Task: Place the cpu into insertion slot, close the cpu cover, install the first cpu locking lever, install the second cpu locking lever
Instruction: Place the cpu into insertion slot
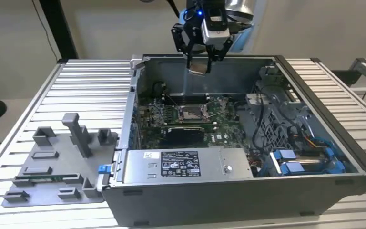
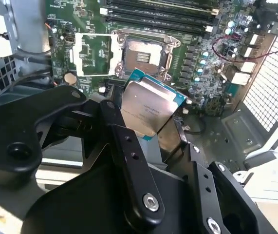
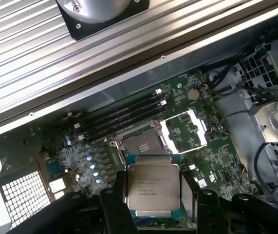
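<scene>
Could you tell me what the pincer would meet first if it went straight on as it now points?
Probably the insertion slot: the pincer, shut on the cpu, points roughly at it, though depth is unclear.

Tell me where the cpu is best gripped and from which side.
Take the cpu by two opposite edges, from above, as the gripper does. It is a thin flat square, so that leaves its underside free for the slot.
</scene>
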`<move>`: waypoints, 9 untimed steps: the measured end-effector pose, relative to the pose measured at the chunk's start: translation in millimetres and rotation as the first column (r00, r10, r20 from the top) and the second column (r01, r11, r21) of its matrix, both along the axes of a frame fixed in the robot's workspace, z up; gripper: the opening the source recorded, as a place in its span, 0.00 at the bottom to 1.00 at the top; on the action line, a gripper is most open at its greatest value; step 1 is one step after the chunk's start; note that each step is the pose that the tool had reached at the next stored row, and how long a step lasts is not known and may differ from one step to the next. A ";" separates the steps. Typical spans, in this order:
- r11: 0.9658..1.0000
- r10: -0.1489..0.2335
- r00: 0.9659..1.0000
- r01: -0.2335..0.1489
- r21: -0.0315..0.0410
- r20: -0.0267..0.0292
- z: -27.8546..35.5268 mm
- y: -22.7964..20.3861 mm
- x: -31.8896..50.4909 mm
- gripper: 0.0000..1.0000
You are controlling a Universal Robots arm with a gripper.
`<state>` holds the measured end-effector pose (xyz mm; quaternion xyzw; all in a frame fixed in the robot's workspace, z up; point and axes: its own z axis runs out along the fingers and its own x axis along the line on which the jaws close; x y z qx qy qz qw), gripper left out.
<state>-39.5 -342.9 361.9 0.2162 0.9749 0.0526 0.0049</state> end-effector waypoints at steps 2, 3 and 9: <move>1.000 -0.008 1.000 0.008 -0.001 0.000 0.0 0.0 0.0 0.00; 1.000 -0.013 1.000 0.013 -0.001 0.000 -0.2 0.0 0.0 0.00; 0.998 -0.067 0.998 0.067 -0.002 0.000 -0.6 0.0 -0.1 0.00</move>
